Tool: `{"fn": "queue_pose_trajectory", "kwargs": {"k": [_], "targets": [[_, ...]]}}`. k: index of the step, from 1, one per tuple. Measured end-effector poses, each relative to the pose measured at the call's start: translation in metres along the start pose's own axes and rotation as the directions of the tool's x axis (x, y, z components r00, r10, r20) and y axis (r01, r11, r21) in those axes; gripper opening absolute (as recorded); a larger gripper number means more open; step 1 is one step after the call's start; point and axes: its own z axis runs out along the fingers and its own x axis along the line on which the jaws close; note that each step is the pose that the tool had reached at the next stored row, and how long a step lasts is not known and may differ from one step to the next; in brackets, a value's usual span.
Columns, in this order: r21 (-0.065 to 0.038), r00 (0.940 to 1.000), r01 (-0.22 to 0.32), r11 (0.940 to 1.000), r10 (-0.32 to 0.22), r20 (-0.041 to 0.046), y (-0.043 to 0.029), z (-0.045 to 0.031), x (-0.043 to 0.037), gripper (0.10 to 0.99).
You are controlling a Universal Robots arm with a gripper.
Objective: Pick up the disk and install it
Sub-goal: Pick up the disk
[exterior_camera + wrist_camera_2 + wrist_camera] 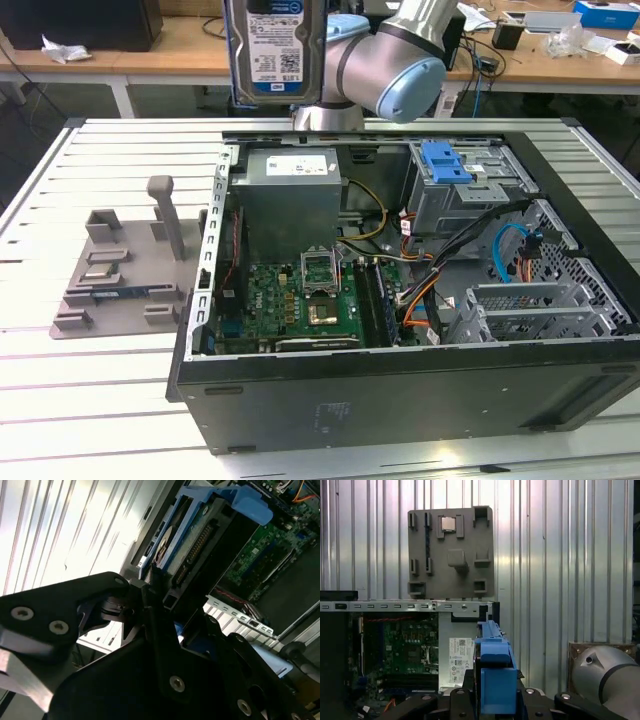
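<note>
The disk (275,48), a silver hard drive with a white-and-blue label and blue side rails, hangs upright in the air above the back edge of the open computer case (400,400). In the second wrist view my gripper (160,587) is shut on the disk (192,535), its black fingers clamped on one end of the blue carrier. The first wrist view looks along the blue rail of the disk (495,672) held in the gripper (495,700), with the case's motherboard far below. The grey drive bay (470,195) inside the case lies toward the exterior view's right.
A blue plastic bracket (445,160) sits on top of the drive bay. The power supply (290,195), motherboard (300,290) and loose cables (420,285) fill the case. A grey parts fixture (120,270) lies on the slatted table at the exterior view's left. Cluttered workbenches stand behind.
</note>
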Motion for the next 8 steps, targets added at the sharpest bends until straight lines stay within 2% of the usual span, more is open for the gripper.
{"fn": "queue_pose_trajectory", "kwargs": {"k": [1, 3, 8], "targets": [[0.0, 1.0, 0.0, 1.0, 0.0, 0.0, -0.0086, 0.0, 0.0, 0.365], [0.0, 1.0, 0.0, 1.0, 0.0, 0.0, -0.0145, 0.0, 0.0, 0.365], [0.0, 1.0, 0.0, 1.0, 0.0, 0.0, -0.0449, -0.0001, 0.0001, 0.365]]}}
